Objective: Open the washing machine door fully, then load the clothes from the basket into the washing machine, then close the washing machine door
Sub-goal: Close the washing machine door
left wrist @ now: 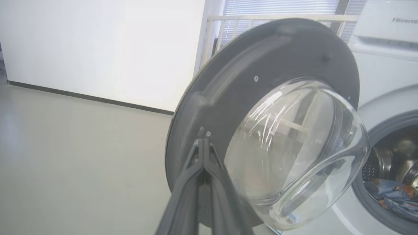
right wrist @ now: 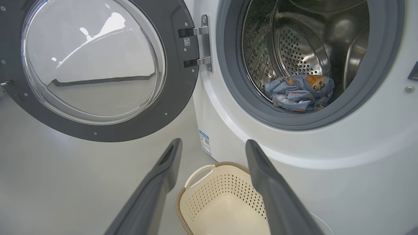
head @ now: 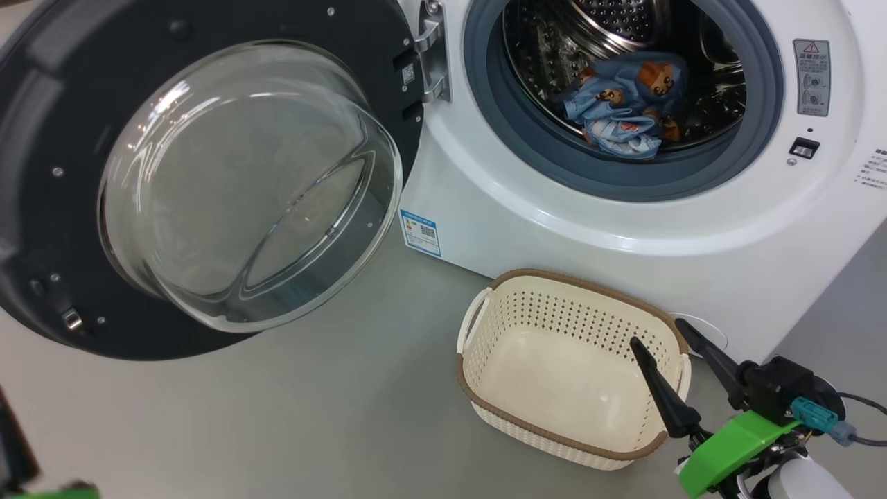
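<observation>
smooth pale grey floor [head: 312, 430] is running to a plain white wall [left wrist: 98, 49] with a dark skirting strip [left wrist: 81, 96], a wide stretch lying open left of the door. washing machine door [head: 41, 173] is hanging swung wide on its metal hinge [head: 433, 55], glossy dark ring around a clear bulging porthole [head: 242, 187], lower edge riding above the floor. white rounded washing machine [head: 624, 235] is showing its grey rubber gasket [right wrist: 235, 85] and perforated steel drum [right wrist: 300, 49]; the clothes [head: 627, 104], light blue with orange bears, are lying bunched low in the drum. basket [head: 554, 305], cream perforated plastic with a brown rim, is sitting on the floor just in front of the machine, bare bottom showing. right gripper [right wrist: 214, 142] is hovering over it, fingers spread wide, gripping nothing. left gripper [left wrist: 202, 141] is pointing at the door's inner ring, fingers pressed together with nothing between; can't tell if it's touching
</observation>
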Available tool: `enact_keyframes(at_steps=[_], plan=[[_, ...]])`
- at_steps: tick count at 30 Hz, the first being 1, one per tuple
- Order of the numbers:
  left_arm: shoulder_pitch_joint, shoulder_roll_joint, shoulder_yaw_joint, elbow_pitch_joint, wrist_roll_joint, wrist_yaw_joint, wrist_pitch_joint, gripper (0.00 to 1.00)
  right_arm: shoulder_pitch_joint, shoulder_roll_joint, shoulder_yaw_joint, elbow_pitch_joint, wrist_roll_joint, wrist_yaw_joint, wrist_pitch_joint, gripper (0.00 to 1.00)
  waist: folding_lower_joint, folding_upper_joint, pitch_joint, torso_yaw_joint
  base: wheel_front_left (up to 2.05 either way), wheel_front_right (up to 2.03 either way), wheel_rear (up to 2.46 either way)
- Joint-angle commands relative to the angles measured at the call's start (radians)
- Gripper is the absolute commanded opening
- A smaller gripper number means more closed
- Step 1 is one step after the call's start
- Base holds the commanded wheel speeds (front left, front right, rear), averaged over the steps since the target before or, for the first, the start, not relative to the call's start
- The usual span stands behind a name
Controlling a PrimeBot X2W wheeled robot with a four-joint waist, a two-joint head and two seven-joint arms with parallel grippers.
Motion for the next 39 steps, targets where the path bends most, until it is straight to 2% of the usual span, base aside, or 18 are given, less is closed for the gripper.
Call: enact_keyframes(at_steps=[1, 4, 8, 11, 16, 17, 24, 29, 33, 39], plan=[[-0.060, 0.026, 0.048, -0.048, -0.009, -0.009, -0.006, 0.00, 0.010, -0.003, 0.010, -0.026, -0.002, 0.002, -0.012, 1.00, 0.0000, 0.0000, 0.000, -0.001, 0.00, 0.00, 0.00], [-0.136, 0.075, 0.088, -0.093, -0.056, -0.024, -0.006, 0.00, 0.024, 0.002, 0.003, -0.029, -0.004, 0.002, -0.012, 1.00, 0.0000, 0.0000, 0.001, -0.002, 0.00, 0.00, 0.00], [-0.271, 0.207, 0.106, -0.059, -0.185, -0.031, 0.027, 0.00, 0.036, 0.008, -0.003, -0.033, -0.008, 0.002, -0.012, 1.00, 0.0000, 0.0000, 0.007, -0.004, 0.00, 0.00, 0.00], [-0.390, 0.326, 0.100, 0.041, -0.280, -0.032, 0.072, 0.00, 0.040, 0.013, -0.005, -0.033, -0.011, 0.002, -0.012, 1.00, 0.0000, 0.0000, 0.013, -0.006, 0.00, 0.00, 0.00], [-0.576, 0.459, 0.046, 0.244, -0.449, -0.033, 0.160, 0.00, 0.047, 0.017, -0.010, -0.037, -0.014, 0.002, -0.012, 1.00, 0.0000, 0.0000, 0.022, -0.009, 0.00, 0.00, 0.00], [-0.644, 0.502, 0.013, 0.326, -0.504, -0.033, 0.202, 0.00, 0.049, 0.016, -0.013, -0.039, -0.015, 0.002, -0.012, 1.00, 0.0000, 0.0000, 0.026, -0.011, 0.00, 0.00, 0.00], [-0.836, 0.588, -0.063, 0.579, -0.696, -0.033, 0.380, 0.00, 0.048, 0.009, -0.015, -0.047, -0.020, 0.002, -0.012, 1.00, 0.0000, 0.0000, 0.049, -0.021, 0.00, 0.00, 0.00], [-0.907, 0.644, -0.097, 0.730, -0.768, -0.033, 0.503, 0.00, 0.029, 0.004, 0.000, -0.045, -0.022, 0.002, -0.012, 1.00, 0.0000, 0.0000, 0.074, -0.041, 0.00, 0.00, 0.00], [-0.933, 0.677, -0.133, 0.808, -0.801, -0.033, 0.601, 0.00, 0.014, -0.005, 0.013, -0.045, -0.021, 0.002, -0.012, 1.00, 0.0000, 0.0000, 0.098, -0.055, 0.00, 0.00, 0.00], [-0.955, 0.694, -0.164, 0.850, -0.858, -0.033, 0.721, 0.00, -0.008, -0.024, 0.024, -0.047, -0.021, 0.002, -0.012, 1.00, 0.0000, 0.0000, 0.139, -0.069, 0.00, 0.00, 0.00]])
